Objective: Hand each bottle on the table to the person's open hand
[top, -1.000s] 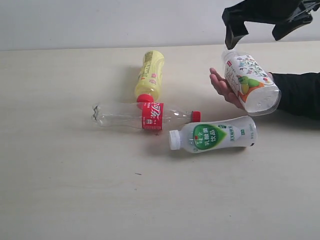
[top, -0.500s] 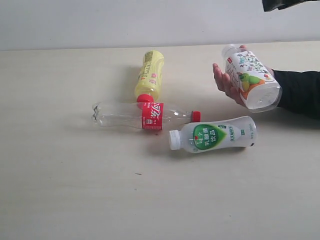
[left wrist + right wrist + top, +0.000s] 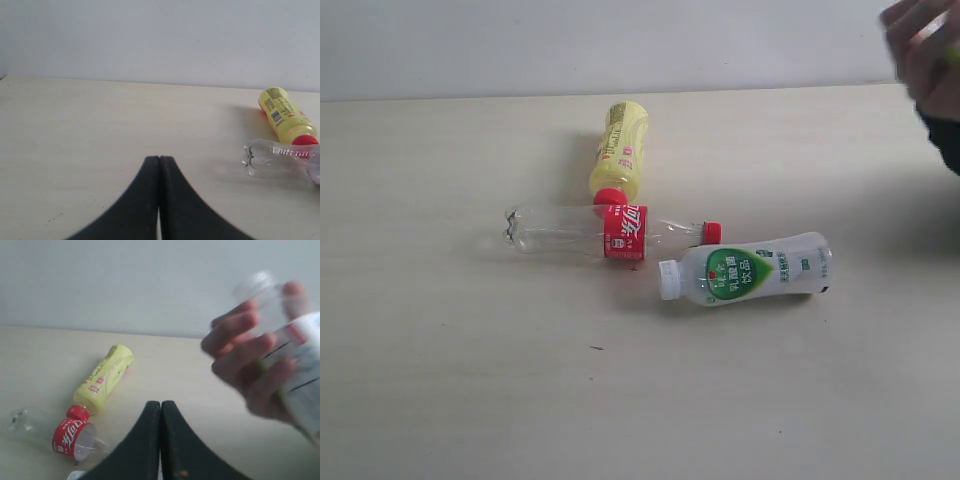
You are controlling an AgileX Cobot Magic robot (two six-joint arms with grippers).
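Note:
Three bottles lie on the table [image 3: 440, 380]: a yellow one with a red cap [image 3: 620, 148] [image 3: 284, 115] [image 3: 102, 377], a clear one with a red label [image 3: 590, 231] [image 3: 280, 157] [image 3: 60, 432], and a white one with a green label [image 3: 745, 270]. The person's hand [image 3: 925, 50] [image 3: 247, 367] is blurred at the exterior view's top right edge, closed around the floral-label bottle [image 3: 295, 360]. My left gripper [image 3: 159, 160] is shut and empty, off to the side of the clear bottle's base. My right gripper [image 3: 161, 404] is shut and empty, apart from the hand. Neither gripper shows in the exterior view.
A plain pale wall [image 3: 570, 45] stands behind the table's far edge. A black sleeve [image 3: 948, 140] shows at the exterior view's right edge. Bare tabletop stretches to the left of and in front of the bottles.
The person's hand closed on the floral-label bottle and carried it up and right, nearly out of the exterior view. My right gripper closed and rose out of that view. The three lying bottles stayed put.

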